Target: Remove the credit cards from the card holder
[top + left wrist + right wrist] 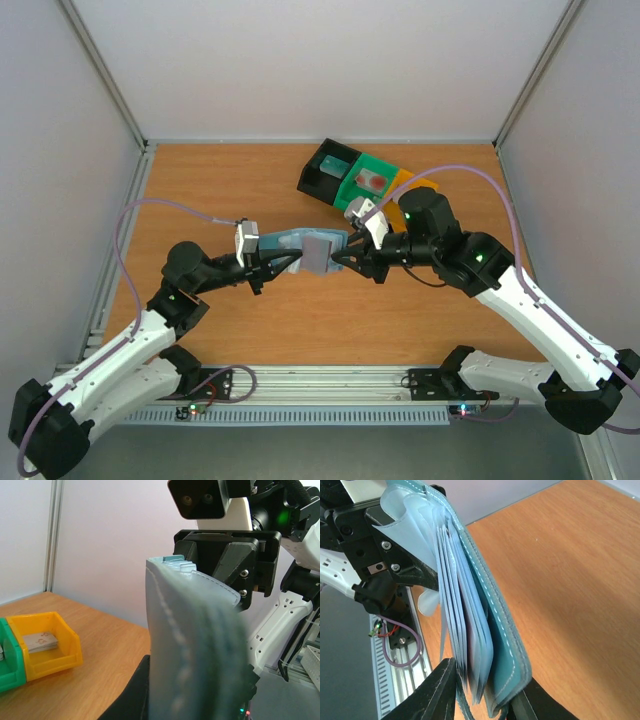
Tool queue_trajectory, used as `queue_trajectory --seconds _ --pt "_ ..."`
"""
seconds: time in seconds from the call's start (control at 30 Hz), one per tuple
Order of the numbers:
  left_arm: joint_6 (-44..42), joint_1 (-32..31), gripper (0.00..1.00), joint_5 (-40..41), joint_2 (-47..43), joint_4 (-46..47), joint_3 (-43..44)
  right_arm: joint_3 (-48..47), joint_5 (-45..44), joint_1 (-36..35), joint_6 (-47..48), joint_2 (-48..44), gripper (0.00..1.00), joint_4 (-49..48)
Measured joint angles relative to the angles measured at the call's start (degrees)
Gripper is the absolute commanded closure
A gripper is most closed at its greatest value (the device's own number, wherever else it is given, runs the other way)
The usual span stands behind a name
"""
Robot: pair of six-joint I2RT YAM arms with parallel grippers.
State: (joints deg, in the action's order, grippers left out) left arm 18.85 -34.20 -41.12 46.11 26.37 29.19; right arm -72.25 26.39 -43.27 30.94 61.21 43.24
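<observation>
The light blue card holder (300, 243) hangs above the table's middle, held by the left arm alone. My left gripper (283, 262) is shut on its left end, and my right gripper (343, 258) is part open around its right end. In the right wrist view the card holder (485, 605) is seen edge-on with its inner pockets fanned apart, and the right gripper (487, 695) has one finger against the pocket leaves and the other behind the stitched cover. A thin pinkish edge shows between the leaves; I cannot tell whether it is one of the credit cards. In the left wrist view the holder (190, 630) fills the centre.
A black bin (325, 170), a green bin (352, 188) and an orange bin (402, 180) stand together at the back of the table. The orange bin (55, 650) holds a small grey flat piece. White walls enclose the wooden table on three sides.
</observation>
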Motion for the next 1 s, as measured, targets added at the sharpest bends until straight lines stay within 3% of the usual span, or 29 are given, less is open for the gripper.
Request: queue_trajectory --seconds 0.37,0.57,0.67,0.7,0.77,0.83,0.9,1.0 --pt "0.0 0.1 1.00 -0.5 0.0 0.0 -0.1 0.5 0.7 0.0 -2.2 0.9 0.71 -2.4" --pt "0.0 0.3 1.00 -0.4 0.0 -0.1 -0.1 0.5 2.3 0.0 -2.9 3.1 0.78 -4.2" --pt "0.0 0.5 0.99 0.0 0.0 0.0 -0.2 0.5 4.0 0.0 -3.4 3.5 0.92 -4.7" --pt "0.0 0.6 0.89 0.4 0.0 -0.1 -0.2 0.5 4.9 0.1 -3.6 3.7 0.96 -4.9" --pt "0.3 0.8 0.49 1.7 0.0 -0.2 -0.5 0.2 6.0 0.2 -4.0 4.3 0.99 -5.0" --pt "0.2 0.7 0.28 2.6 0.0 -0.3 -0.5 -0.5 5.0 0.2 -4.9 5.3 0.99 -4.9" --pt "-0.2 0.4 0.16 4.2 0.0 -0.5 -0.5 -1.3 1.9 0.2 -5.4 6.3 0.99 -4.4" --pt "-2.3 0.3 0.13 7.4 -0.3 -1.3 -0.5 -3.7 -7.3 0.1 -6.9 7.6 0.99 -0.6"
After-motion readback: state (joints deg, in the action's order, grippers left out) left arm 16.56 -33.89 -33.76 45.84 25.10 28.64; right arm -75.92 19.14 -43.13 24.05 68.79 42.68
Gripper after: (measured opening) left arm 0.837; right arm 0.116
